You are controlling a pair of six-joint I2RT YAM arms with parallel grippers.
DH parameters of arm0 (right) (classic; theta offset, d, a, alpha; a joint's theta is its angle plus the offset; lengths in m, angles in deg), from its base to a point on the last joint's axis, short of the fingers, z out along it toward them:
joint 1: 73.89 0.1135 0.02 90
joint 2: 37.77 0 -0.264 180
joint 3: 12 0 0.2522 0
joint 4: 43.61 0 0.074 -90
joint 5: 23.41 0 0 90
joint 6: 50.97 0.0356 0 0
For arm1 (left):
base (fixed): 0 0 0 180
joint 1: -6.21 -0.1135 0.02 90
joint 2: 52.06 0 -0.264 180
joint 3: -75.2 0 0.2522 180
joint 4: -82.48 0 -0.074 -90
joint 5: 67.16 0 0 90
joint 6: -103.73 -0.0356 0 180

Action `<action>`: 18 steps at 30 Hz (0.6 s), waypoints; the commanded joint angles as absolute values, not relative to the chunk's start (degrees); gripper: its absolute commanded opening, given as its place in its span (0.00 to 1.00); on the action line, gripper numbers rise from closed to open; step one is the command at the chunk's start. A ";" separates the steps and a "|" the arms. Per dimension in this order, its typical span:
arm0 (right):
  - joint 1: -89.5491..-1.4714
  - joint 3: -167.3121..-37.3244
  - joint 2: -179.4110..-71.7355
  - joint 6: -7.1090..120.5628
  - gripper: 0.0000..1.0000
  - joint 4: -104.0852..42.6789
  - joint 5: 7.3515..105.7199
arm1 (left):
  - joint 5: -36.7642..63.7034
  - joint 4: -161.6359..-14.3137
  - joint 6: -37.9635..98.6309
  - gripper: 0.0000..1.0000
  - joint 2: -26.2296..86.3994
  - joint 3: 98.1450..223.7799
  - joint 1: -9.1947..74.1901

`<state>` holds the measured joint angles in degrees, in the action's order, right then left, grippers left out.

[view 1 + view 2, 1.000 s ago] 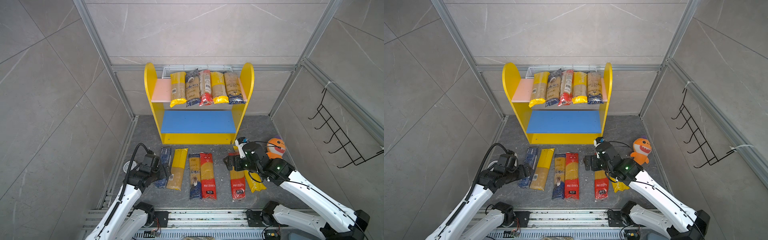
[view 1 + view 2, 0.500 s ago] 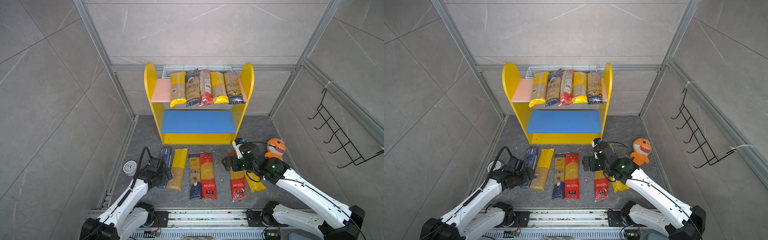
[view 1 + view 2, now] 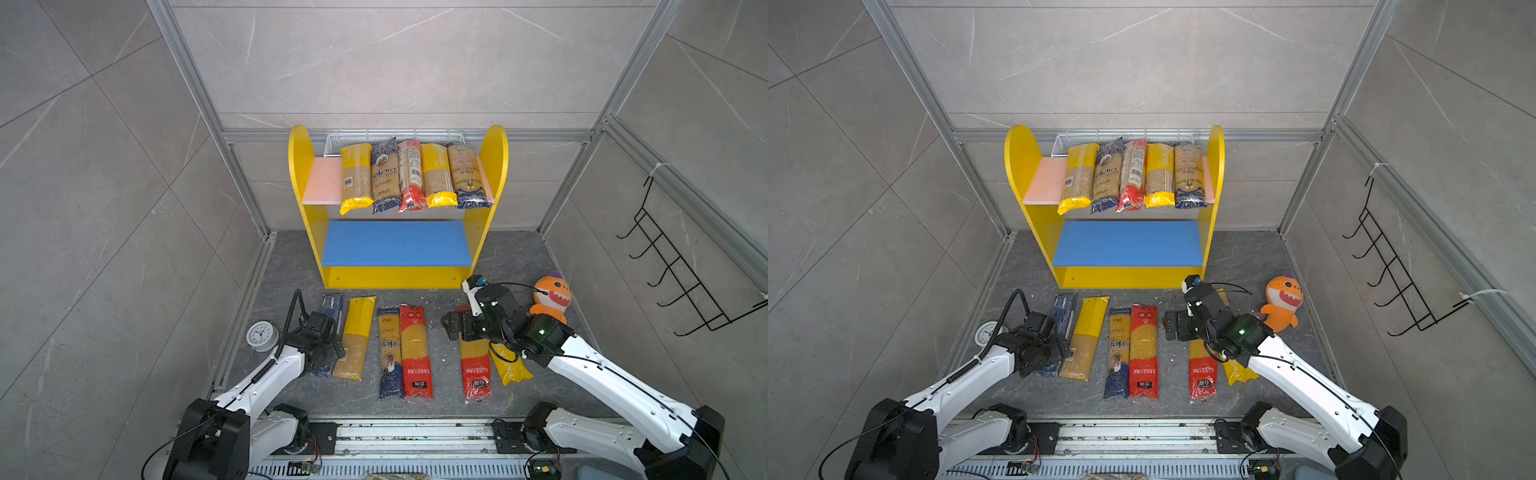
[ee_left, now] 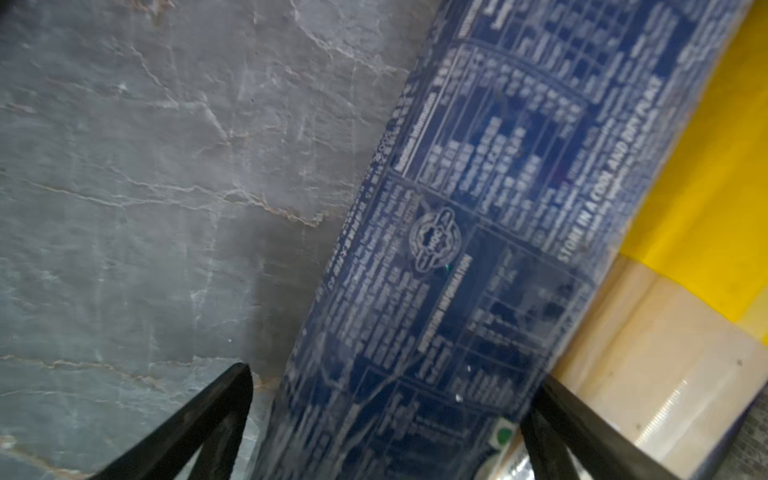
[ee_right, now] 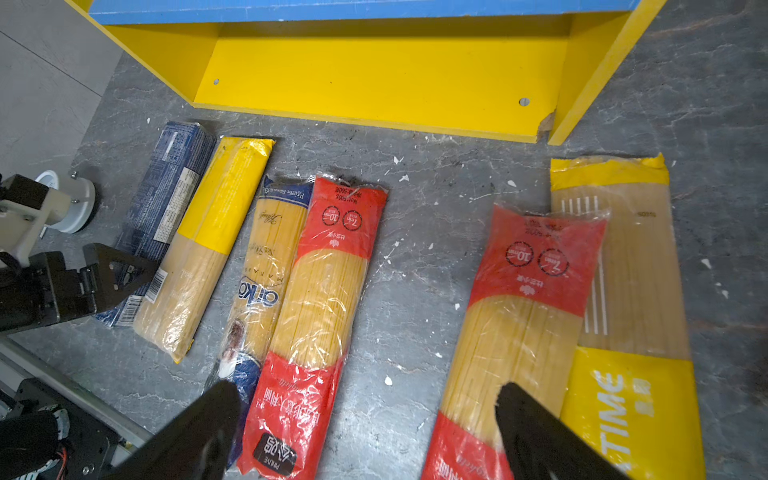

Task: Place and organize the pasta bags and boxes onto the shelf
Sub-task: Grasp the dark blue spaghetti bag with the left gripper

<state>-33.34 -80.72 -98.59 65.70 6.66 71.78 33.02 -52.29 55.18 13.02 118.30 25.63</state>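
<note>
Now the left gripper (image 4: 395, 378) sits low over the dark blue box (image 4: 478, 232) on the floor, with its jaws wide open on both sides of the box. Nothing is held yet. This looks like the grab step. Next it must squeeze shut and lift, but one finger is right by the yellow-ended bag (image 4: 665, 353) lying just beside the box — little room there. The right gripper (image 5: 365, 390) hangs wide open and empty above the floor bags. On the shelf (image 3: 299, 166), five bags fill most of the pink upper board (image 3: 320, 178); the blue lower board (image 3: 395, 245) is bare — lots of room.
</note>
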 commanded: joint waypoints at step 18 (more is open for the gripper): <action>-34.08 -80.48 -98.44 63.90 1.00 7.02 72.87 | 32.78 -58.71 61.54 0.56 21.54 118.55 33.16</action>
